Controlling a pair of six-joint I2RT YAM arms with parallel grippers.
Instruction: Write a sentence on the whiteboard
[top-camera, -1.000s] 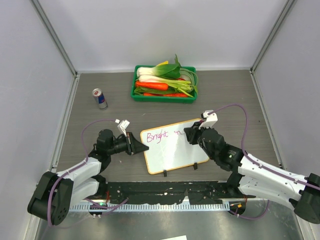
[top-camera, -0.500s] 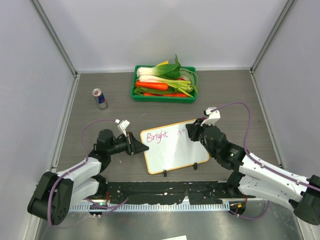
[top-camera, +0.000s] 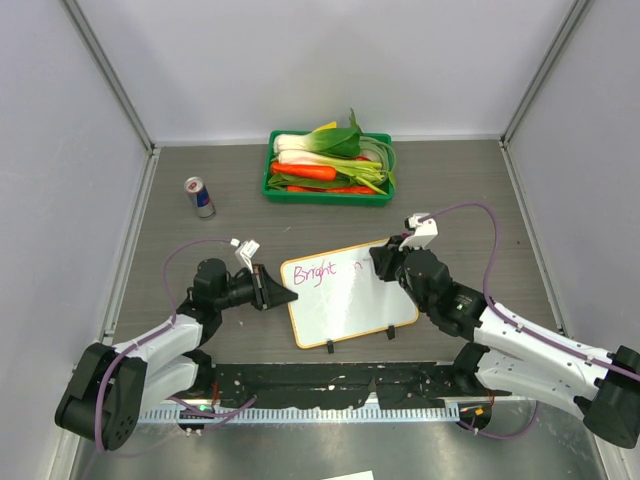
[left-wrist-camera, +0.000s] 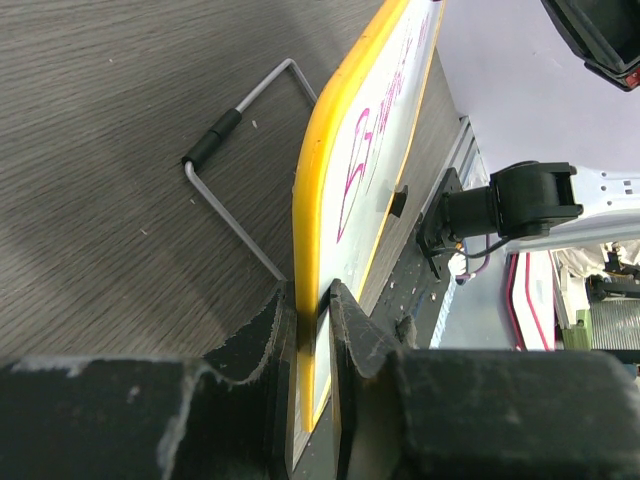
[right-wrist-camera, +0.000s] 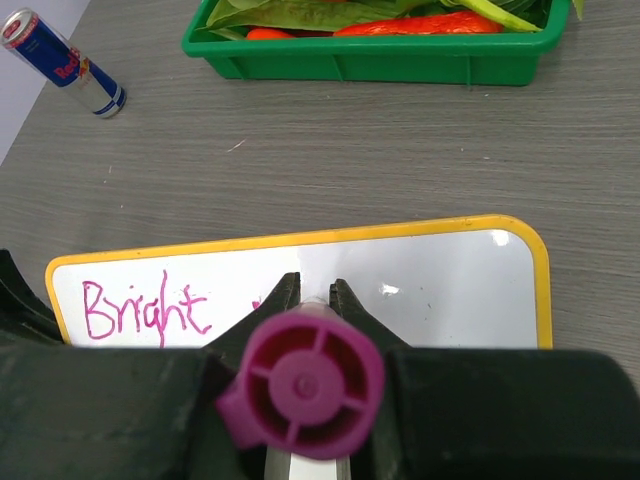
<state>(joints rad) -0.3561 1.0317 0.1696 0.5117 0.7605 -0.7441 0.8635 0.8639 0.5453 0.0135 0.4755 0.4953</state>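
The whiteboard (top-camera: 350, 293) is located at the near centre of the counter (top-camera: 450, 190), between both arms. The left arm is extended low and rightward, with the left gripper (top-camera: 272, 290) clamped on the board's left rim. The right arm is angled over the board's far edge. The right gripper (top-camera: 385, 262) is closed around a purple marker (right-wrist-camera: 300, 385), which is pointed down at the board just right of the sentence (top-camera: 315, 271), where "Bright" is legible.

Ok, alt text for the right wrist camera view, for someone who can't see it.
The right gripper grips a purple marker tip-down over the whiteboard, where the sentence begins "Bright". Beyond it sit a green tray of vegetables and a drink can.
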